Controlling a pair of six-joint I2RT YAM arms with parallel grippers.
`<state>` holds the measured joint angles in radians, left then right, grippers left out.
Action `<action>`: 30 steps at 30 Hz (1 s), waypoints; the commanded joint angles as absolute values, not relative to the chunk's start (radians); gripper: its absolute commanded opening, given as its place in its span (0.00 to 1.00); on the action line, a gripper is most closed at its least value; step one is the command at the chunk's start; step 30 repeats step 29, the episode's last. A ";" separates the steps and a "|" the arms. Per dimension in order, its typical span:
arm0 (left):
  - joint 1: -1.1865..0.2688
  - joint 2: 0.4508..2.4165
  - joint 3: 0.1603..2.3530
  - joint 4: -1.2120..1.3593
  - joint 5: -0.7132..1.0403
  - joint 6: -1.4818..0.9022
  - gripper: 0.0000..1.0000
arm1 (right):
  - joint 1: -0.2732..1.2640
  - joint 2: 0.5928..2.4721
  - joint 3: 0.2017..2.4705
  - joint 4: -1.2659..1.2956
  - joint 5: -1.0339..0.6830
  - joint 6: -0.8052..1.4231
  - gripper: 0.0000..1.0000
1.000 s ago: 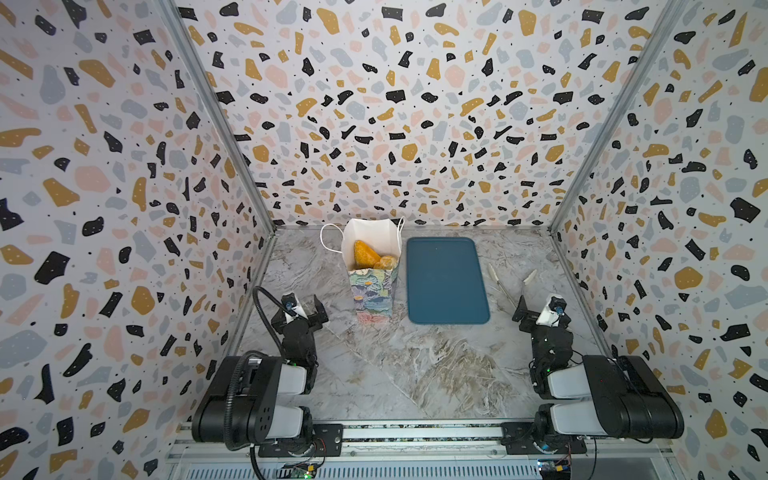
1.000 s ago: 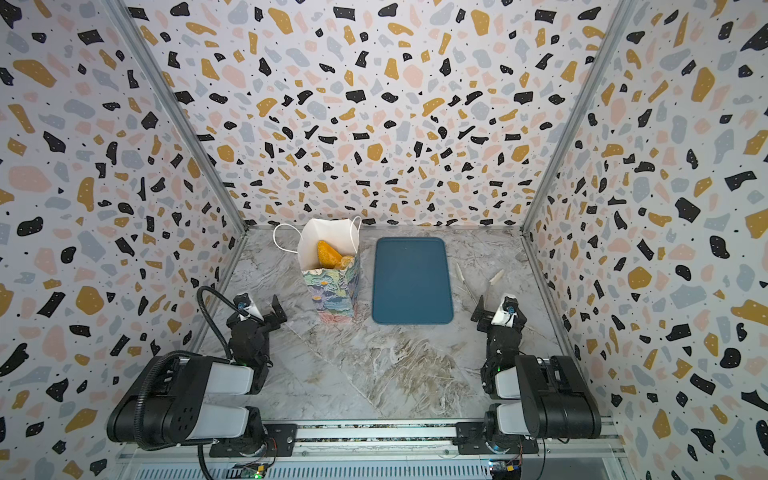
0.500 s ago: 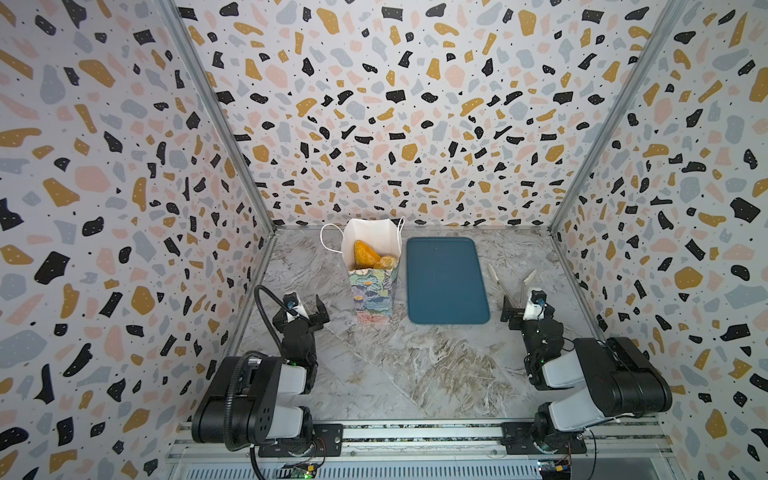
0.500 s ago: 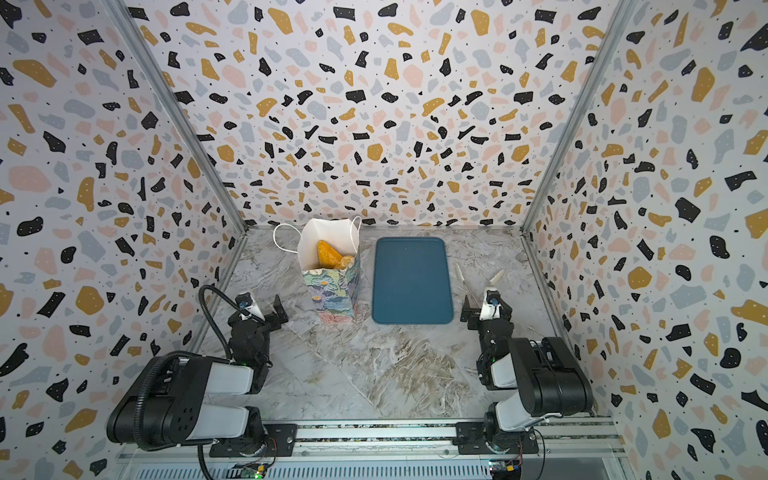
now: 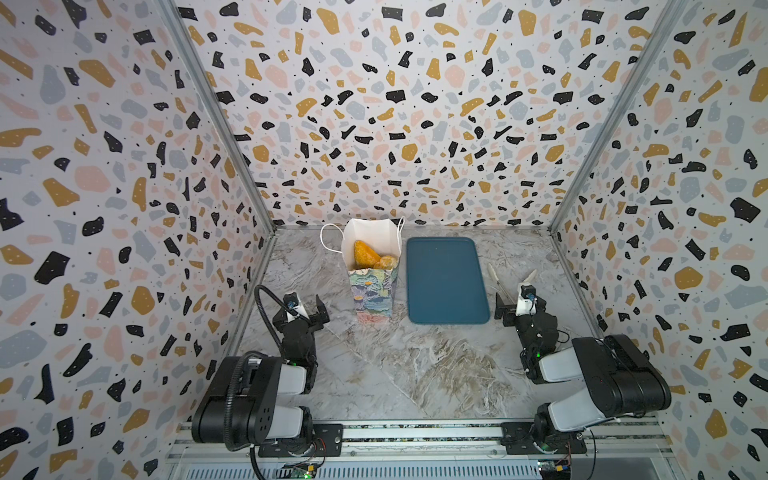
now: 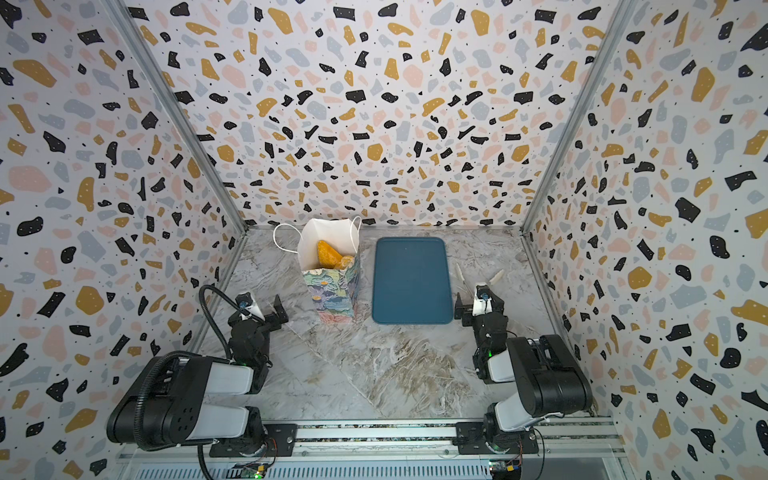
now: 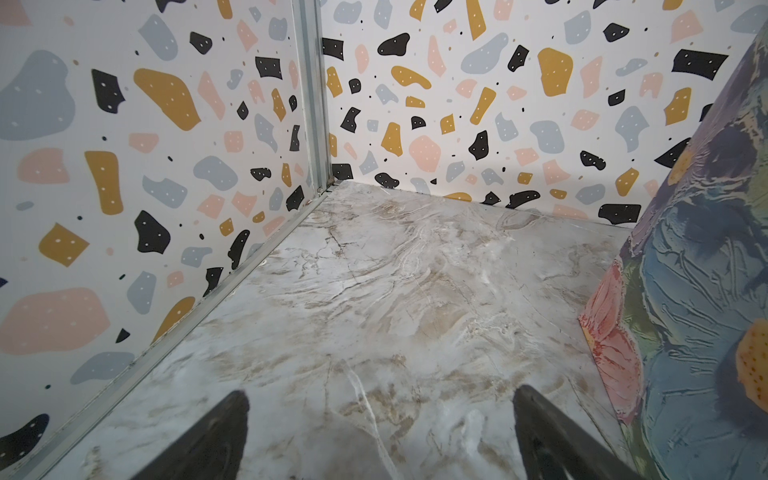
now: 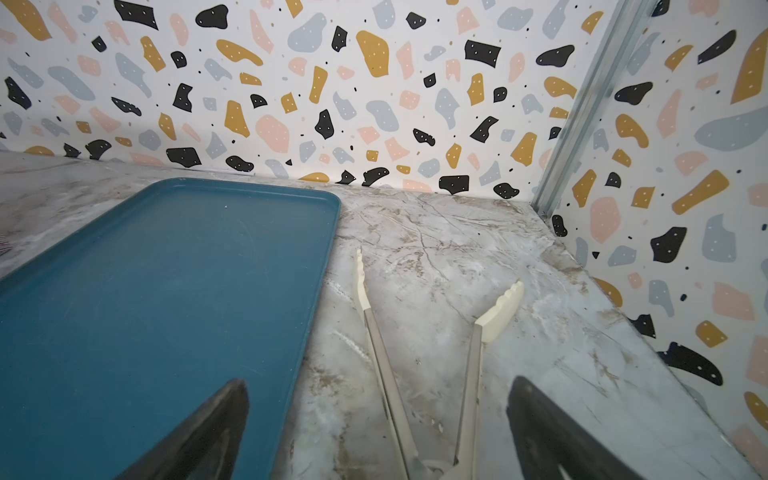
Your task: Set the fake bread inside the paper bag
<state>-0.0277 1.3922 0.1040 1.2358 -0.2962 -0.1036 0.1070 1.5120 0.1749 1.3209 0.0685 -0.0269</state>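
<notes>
Left gripper point(image 7: 380, 392), right gripper point(image 8: 378, 381) both released; fake bread point(image 5: 363, 253) inside paper bag point(image 5: 374, 296).

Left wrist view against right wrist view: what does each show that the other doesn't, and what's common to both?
Only the left wrist view clearly shows the paper bag, its flower-printed side close beside the open left gripper. Only the right wrist view shows the dark-blue tray, nothing on it, and the tongs lying beside it, in front of the open right gripper. Both show the marble table and terrazzo walls.
</notes>
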 commanded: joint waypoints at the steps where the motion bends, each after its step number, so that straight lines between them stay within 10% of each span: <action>1: -0.031 1.386 0.124 1.270 -0.301 -0.087 1.00 | 0.109 1.503 0.175 1.349 0.088 -0.040 0.99; 30: -0.032 1.386 0.124 1.269 -0.302 -0.088 1.00 | 0.096 1.503 0.187 1.311 0.063 -0.030 0.99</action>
